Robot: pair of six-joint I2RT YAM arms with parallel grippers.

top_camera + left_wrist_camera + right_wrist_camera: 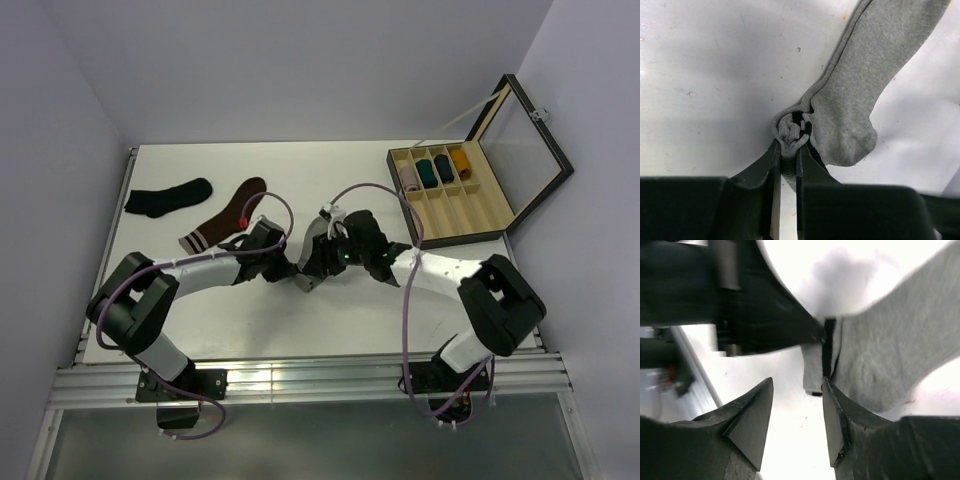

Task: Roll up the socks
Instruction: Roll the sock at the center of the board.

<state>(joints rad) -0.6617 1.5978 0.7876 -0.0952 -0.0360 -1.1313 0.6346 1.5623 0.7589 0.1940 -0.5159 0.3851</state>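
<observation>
**Sock rolling, early stage.** The left gripper (788, 148) is pinched narrowly on a tight coil at the cuff end of the grey sock (865, 75). The rest of that sock lies flat and unrolled on the table (700, 75), left of the box (455, 238) and nearer the arm bases. The right gripper (797, 385) stands wide beside the coil, holding nothing. The open-lidded box carries a pale pink roll (409, 179), two dark rolls (426, 172) and an orange roll (459, 160) in its far compartments. Its near compartments look empty. Whether the pale pink roll is the task's second sock is too small to tell.
</observation>
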